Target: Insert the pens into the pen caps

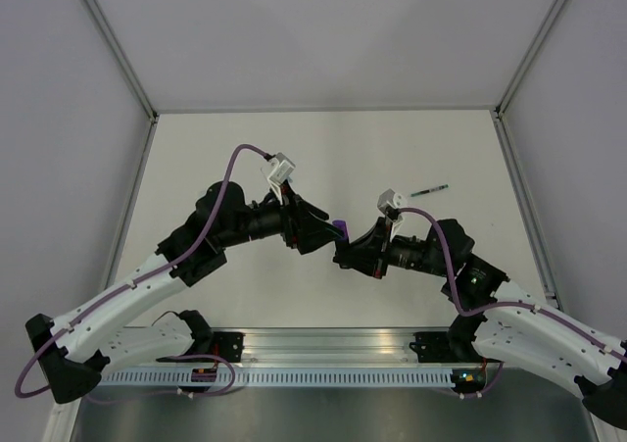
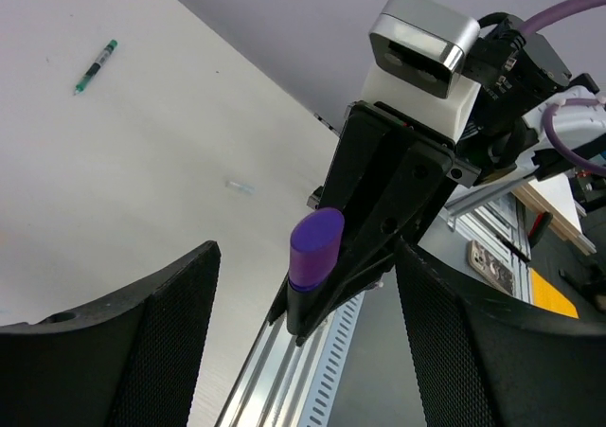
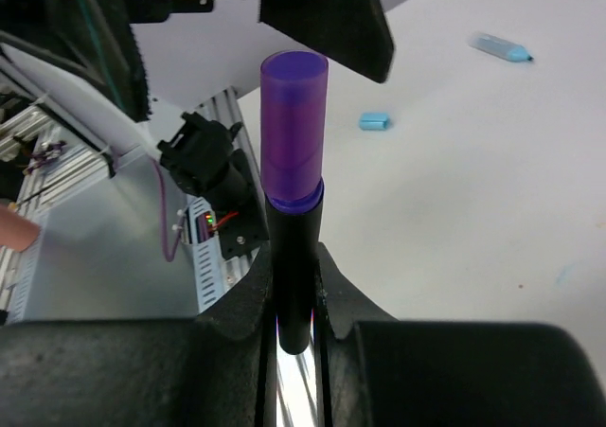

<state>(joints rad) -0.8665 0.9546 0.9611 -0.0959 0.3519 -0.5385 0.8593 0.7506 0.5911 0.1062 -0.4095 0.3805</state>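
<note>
Above the middle of the desk (image 1: 294, 138), the right claw (image 3: 294, 294) grips the black marker (image 3: 294, 257) by its barrel, with the purple cap (image 3: 294, 124) seated over its tip. The left claw (image 2: 303, 332) is wide open, one finger at each side of the cap and touching neither. On the desk the green pen (image 1: 428, 188) lies far right, while the light blue marker (image 3: 500, 47) and light blue cap (image 3: 375, 120) lie apart.

purple cap (image 3: 294, 124) smooth satin plastic, marker (image 3: 294, 266) barrel glossy black plastic, left gripper (image 2: 303, 285) pads (image 2: 170, 351) fine-textured matt, table (image 1: 245, 158) matt white.

Black marker (image 3: 295, 257), purple cap (image 3: 294, 115) on, sat in the right gripper (image 3: 295, 306); light blue marker (image 3: 497, 46), light blue cap (image 3: 375, 120), green pen (image 1: 428, 189) lay apart
</note>
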